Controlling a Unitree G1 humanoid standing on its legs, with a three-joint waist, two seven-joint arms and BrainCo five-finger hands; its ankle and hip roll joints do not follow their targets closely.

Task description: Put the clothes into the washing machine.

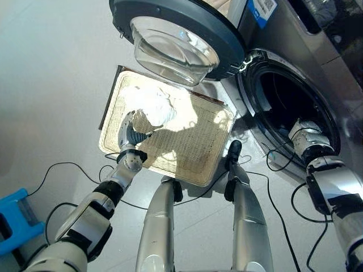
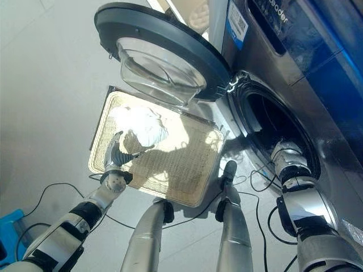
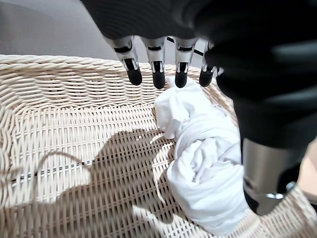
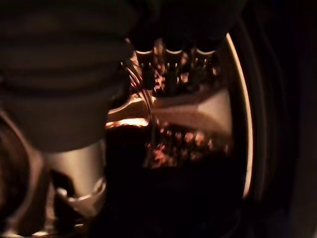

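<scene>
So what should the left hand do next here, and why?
Probably lower and close on the white cloth: the left hand hangs over it with fingers straight, the cloth lies loose in the basket, and the washer door is open.

Crumpled white cloth (image 3: 203, 163) (bunched up) in wicker basket (image 1: 193, 153), beside open washing machine (image 1: 295, 107)

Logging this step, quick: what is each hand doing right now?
Left hand: open, fingers straight above the white garment in the wicker basket.
Right hand: inside the washing machine drum; cannot be told.
</scene>
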